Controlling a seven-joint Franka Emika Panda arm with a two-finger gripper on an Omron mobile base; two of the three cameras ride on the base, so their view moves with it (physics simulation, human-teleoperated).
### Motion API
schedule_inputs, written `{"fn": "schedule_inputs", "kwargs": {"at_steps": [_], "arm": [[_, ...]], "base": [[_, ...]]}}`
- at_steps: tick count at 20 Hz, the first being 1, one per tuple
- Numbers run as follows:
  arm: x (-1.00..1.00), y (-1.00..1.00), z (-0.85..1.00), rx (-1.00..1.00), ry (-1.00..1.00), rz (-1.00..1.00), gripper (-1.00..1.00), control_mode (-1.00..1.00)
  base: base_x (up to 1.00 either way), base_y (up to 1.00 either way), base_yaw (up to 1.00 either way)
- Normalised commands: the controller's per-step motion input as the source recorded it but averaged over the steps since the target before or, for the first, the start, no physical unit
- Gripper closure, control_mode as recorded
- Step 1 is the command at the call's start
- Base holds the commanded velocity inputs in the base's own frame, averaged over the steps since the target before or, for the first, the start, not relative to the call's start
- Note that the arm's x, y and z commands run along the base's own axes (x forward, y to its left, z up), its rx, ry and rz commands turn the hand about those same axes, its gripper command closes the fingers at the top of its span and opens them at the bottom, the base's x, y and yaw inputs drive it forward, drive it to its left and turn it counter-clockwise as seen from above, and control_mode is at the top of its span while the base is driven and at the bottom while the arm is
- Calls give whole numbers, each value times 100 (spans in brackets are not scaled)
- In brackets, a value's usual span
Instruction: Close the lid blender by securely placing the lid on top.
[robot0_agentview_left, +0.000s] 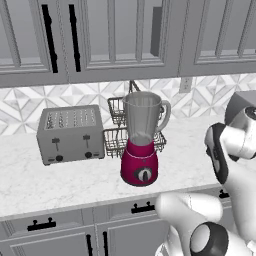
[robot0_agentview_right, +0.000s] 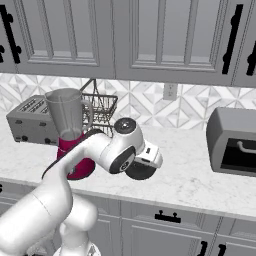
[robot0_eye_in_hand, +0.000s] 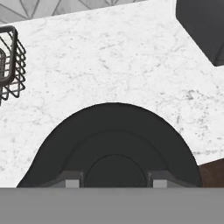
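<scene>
Although the blender (robot0_agentview_left: 140, 140) at frame centre stood uncovered, the gripper (robot0_eye_in_hand: 114, 183) already straddled the lid (robot0_eye_in_hand: 113, 144) low in the hand view; grasp uncertain, placing remained.

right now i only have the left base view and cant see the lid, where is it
Observer: In the right base view the lid is a dark disc under the arm's wrist, right of the blender, near the counter's front edge.
Operator: is the end effector on it
Observer: In the hand view the end effector has its fingertips either side of the lid's raised centre; clamped or not, I cannot tell.
Operator: whats that grey corner on my right
Observer: A dark grey box appliance with a handle on its front, well apart from the lid.
</scene>
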Motion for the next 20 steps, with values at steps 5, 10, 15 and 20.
{"fn": "schedule_inputs", "kwargs": {"at_steps": [5,10,15,20], "arm": [[-21,25,97,8,-5,0,100,-100],[-8,37,93,9,0,0,100,-100],[-14,44,78,8,0,0,100,-100],[-18,51,57,3,-2,1,100,-100]], "base": [[0,0,0],[0,0,0],[0,0,0],[0,0,0]]}}
